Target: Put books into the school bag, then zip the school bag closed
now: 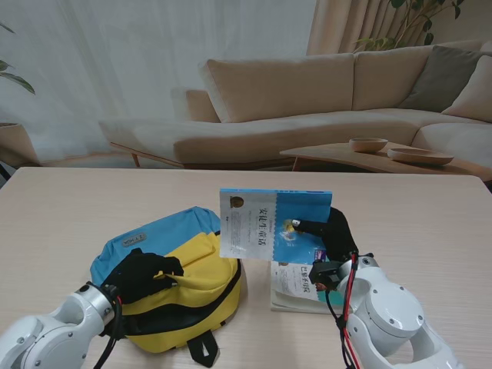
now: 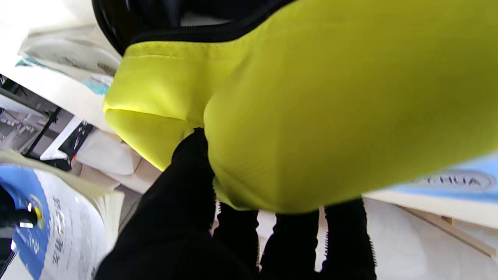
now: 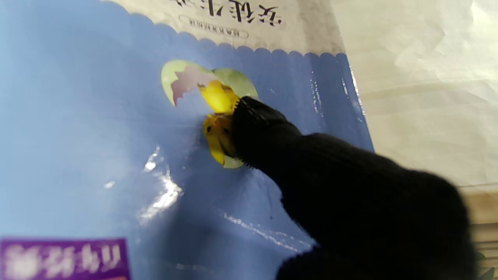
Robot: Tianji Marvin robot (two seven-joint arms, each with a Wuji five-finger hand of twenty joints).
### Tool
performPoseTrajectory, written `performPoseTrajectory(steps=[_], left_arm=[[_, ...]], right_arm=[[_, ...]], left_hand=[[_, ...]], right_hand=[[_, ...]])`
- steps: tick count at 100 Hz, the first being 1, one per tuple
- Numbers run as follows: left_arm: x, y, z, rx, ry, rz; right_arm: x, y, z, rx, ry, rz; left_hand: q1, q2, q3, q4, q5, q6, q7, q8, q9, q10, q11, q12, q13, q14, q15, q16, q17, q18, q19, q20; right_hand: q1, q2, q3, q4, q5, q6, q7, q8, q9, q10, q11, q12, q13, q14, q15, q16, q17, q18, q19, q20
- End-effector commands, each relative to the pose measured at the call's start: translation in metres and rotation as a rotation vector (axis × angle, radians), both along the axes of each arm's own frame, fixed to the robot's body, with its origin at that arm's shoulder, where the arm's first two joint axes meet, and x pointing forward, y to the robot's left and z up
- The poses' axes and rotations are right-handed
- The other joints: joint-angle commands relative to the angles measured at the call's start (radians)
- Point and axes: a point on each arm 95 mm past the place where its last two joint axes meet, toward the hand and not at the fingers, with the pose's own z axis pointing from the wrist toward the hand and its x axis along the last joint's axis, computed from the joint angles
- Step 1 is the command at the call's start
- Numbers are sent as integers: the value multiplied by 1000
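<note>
So the right hand (image 1: 332, 240) is holding a book (image 1: 273, 224) up off the table (image 1: 61, 207), cover facing me, tilted a bit, with its left edge hanging just over the right side of the bag (image 1: 173, 280). In the right wrist view the thumb (image 3: 264, 128) is pressing flat on the glossy blue cover right at the little yellow chick picture, so the fingers are gripping the book; the other fingers are behind the cover and I can't see them.

A second book (image 1: 296, 288) is lying flat on the table directly under the lifted one, just right of the bag and partly hidden by the right wrist.

The bag is sitting on the table on my left side, blue back panel farther from me, yellow front nearer, black zipper band running around the edge. The left hand (image 1: 142, 275) is on top of it, pinching a fold of the yellow fabric and pulling it up. The left wrist view shows it better: the thumb (image 2: 190, 163) is digging into the yellow cloth with the other fingers on the far side of the fold, and the dark opening of the bag (image 2: 163, 15) is gaping beyond it. The lifted book (image 2: 58, 221) is showing at the edge of that view too.

Behind the table there's a sofa (image 1: 307, 100) and a low table with bowls (image 1: 400, 150).
</note>
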Motion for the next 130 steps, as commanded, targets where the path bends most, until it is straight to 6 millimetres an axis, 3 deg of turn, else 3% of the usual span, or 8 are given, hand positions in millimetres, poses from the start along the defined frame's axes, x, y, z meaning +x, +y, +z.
performPoseTrajectory(steps=[1, 6, 15, 35, 90, 130], left_arm=[[1, -2, 6, -18, -29, 8], [3, -1, 9, -35, -41, 18], [6, 2, 14, -47, -71, 35], [14, 7, 21, -87, -100, 79], [28, 9, 41, -234, -189, 144], [31, 7, 48, -296, -209, 156]], right_arm=[[-7, 3, 1, -1, 1, 34], [-10, 3, 1, 3, 12, 48], [-17, 3, -1, 5, 34, 92], [-33, 8, -8, -31, 90, 200], [-51, 52, -31, -149, 236, 354], [-49, 91, -37, -198, 366, 355]], left_hand=[[80, 39, -17, 22, 60, -64, 107, 70, 31, 26, 77, 19, 35, 35, 70, 40, 12, 40, 80, 17], [84, 38, -12, 21, 56, -42, 109, 71, 38, 45, 146, -4, 56, 49, 119, 62, 27, 49, 110, 22], [89, 35, -7, 20, 52, -20, 121, 63, 64, 38, 248, -32, 103, 59, 193, 84, 67, 67, 164, 36], [98, 33, 4, 17, 40, 12, 150, 77, 83, 32, 345, -53, 149, 66, 263, 101, 116, 91, 194, 50], [109, 38, 5, 14, 16, 44, 178, 96, 76, 28, 410, -68, 164, 66, 307, 113, 137, 99, 210, 72], [113, 38, 9, 12, 10, 51, 191, 105, 72, 28, 431, -83, 166, 67, 313, 112, 141, 102, 210, 83]], right_hand=[[111, 122, 123, 18, 217, -121, 208, 148, 32, 1, 50, -3, 97, -2, 96, 30, 27, 3, 50, 16], [112, 121, 123, 19, 217, -120, 206, 145, 33, 4, 50, -5, 98, 0, 95, 29, 28, 4, 51, 16], [112, 121, 124, 20, 214, -116, 202, 139, 33, 7, 50, -9, 99, 3, 95, 29, 29, 6, 53, 17], [112, 118, 126, 21, 208, -110, 193, 114, 36, 16, 47, -22, 108, 12, 96, 28, 44, 13, 59, 18], [114, 106, 137, 19, 191, -95, 192, 43, 43, 34, 47, -62, 137, 27, 84, 14, 86, 34, 60, 9], [115, 99, 145, 15, 185, -85, 205, -12, 46, 43, 46, -89, 154, 33, 73, 0, 104, 52, 54, -8]])
